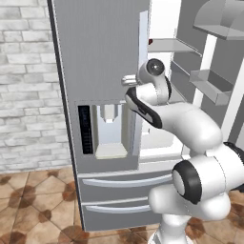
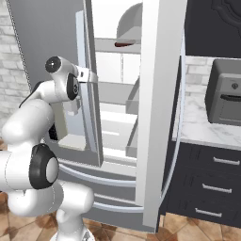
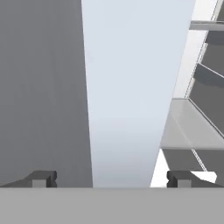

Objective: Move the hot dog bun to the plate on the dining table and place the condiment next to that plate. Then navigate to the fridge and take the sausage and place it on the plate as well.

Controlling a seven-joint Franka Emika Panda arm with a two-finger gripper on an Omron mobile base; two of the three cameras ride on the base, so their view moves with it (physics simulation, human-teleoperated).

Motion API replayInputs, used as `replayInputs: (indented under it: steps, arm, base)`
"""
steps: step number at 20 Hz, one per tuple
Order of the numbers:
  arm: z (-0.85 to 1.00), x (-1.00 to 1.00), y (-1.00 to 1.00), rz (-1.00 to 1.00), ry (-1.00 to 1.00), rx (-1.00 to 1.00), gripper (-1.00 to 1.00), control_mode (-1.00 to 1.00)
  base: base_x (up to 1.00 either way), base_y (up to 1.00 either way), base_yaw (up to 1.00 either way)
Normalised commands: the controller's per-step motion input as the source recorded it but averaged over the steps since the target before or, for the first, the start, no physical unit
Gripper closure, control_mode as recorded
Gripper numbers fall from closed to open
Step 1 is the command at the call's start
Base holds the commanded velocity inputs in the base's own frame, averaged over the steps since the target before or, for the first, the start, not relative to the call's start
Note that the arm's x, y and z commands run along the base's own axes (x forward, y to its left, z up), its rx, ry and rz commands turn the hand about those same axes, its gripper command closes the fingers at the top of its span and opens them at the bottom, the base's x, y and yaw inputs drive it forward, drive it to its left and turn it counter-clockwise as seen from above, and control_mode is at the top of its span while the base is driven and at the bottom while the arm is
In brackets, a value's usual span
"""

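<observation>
The fridge (image 1: 100, 47) is a tall silver-grey unit with a water dispenser in its left door, and its right door (image 2: 160, 94) is swung wide open. The sausage (image 2: 124, 44) is a small dark red piece lying on an upper white shelf inside, and its end shows past the door edge as the sausage (image 1: 150, 42). My gripper (image 1: 127, 80) is up at the inner edge of the left door, seen also as the gripper (image 2: 92, 75). In the hand view the gripper (image 3: 112, 179) is open, its fingertips (image 3: 43, 178) spread on either side of the pale door handle, holding nothing.
Door bins (image 1: 209, 86) hang on the open right door. Right of the fridge stand black drawers (image 2: 212, 188) under a marble counter (image 2: 202, 127) with a grey boxy appliance (image 2: 226, 94). A brick wall (image 1: 24, 86) is at the left. Two bottom drawers (image 1: 119, 195) are shut.
</observation>
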Motion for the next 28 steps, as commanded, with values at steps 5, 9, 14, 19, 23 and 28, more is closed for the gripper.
replayInputs:
  steps: [5, 9, 14, 19, 23, 28]
  arm:
    - [-0.23, 0.57, -0.14, 0.0, -0.08, 0.04, -1.0, -1.0]
    - [-0.3, 0.6, -0.03, 0.0, -0.02, 0.02, 1.0, -1.0]
    - [-0.1, -0.04, 0.0, 0.0, 0.01, 0.0, 1.0, -1.0]
    - [-0.05, -0.85, 0.0, 0.0, -0.03, 0.0, 1.0, -1.0]
    - [-0.03, -1.0, 0.15, 0.0, -0.05, 0.0, 1.0, -1.0]
    - [0.0, -0.89, 0.65, 0.0, 0.0, -0.01, 1.0, -1.0]
  base:
    - [0.0, 0.0, 0.0]
    - [0.0, 0.0, 0.0]
    - [0.0, 0.0, 0.0]
    - [0.0, 0.0, 0.0]
    - [0.0, 0.0, 0.0]
    - [0.0, 0.0, 0.0]
